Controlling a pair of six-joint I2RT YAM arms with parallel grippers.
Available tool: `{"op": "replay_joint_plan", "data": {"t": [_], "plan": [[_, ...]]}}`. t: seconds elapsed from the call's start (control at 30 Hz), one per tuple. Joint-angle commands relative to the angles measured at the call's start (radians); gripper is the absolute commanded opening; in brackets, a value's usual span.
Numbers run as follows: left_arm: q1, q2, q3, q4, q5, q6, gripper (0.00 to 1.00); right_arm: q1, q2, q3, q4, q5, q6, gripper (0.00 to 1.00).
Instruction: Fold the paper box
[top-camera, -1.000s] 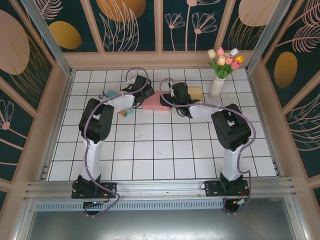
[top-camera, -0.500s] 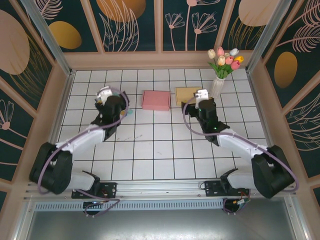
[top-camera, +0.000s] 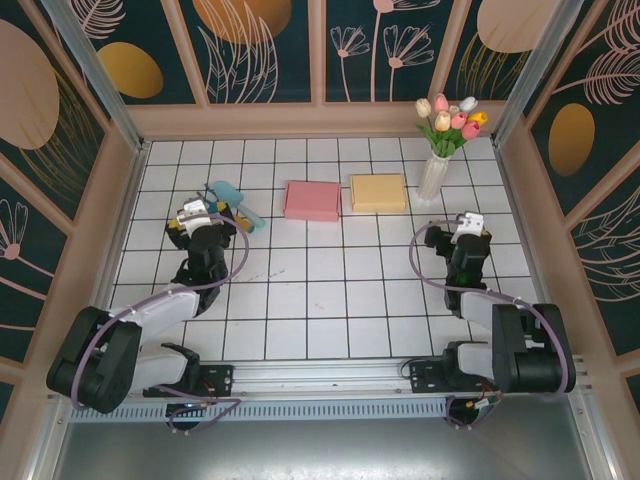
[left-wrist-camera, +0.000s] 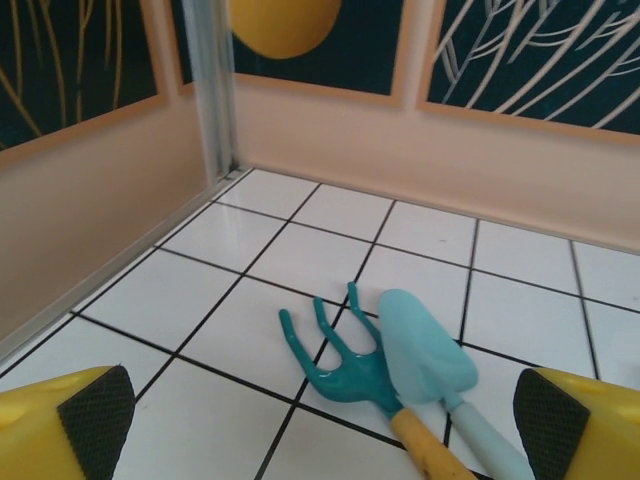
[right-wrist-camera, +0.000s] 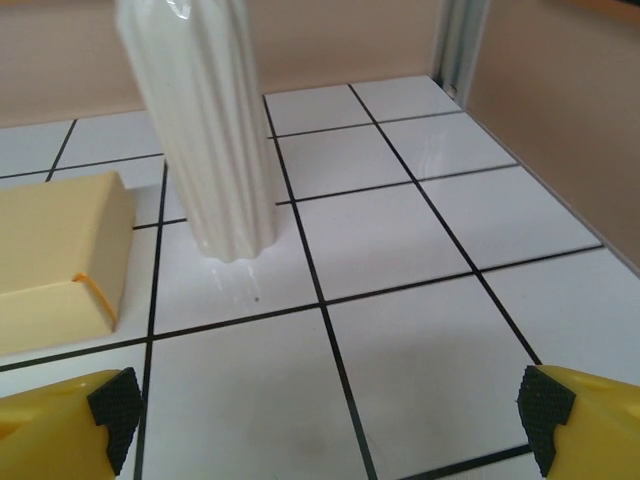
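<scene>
Midway down the top view, the left gripper (top-camera: 200, 213) and right gripper (top-camera: 468, 225) both hang with jaws spread wide, holding nothing. Just beyond the left one lie a teal rake (left-wrist-camera: 335, 360) and pale blue trowel (left-wrist-camera: 425, 355); beyond the right stands the white vase (right-wrist-camera: 205, 130). Farther up, at upper centre, the pink paper box (top-camera: 311, 200) lies flat and closed, a yellow box (top-camera: 379, 192) near it on the right. A right-side reach could tip the vase — it crowds the yellow box. No writing is readable.
</scene>
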Motion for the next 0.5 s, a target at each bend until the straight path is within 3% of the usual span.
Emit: {"op": "replay_joint_plan", "data": {"t": [0.0,0.1,0.23,0.37,0.47], "plan": [[0.004,-0.060,-0.071,0.139,0.044,0.060,0.99,-0.020,0.031,-0.023,0.207,-0.094,0.049,0.99],[0.004,-0.106,-0.110,0.164,0.120,0.080,0.99,-0.029,0.092,-0.044,0.345,-0.153,0.014,0.99],[0.004,-0.130,-0.118,0.144,0.083,0.068,0.99,-0.046,0.274,-0.042,0.519,-0.262,-0.002,0.99],[0.004,-0.151,-0.132,0.149,0.075,0.070,0.99,-0.092,0.265,-0.007,0.435,-0.256,0.060,0.99],[0.004,-0.200,-0.176,0.176,0.077,0.065,0.99,-0.061,0.271,0.017,0.396,-0.222,0.032,0.99]]}}
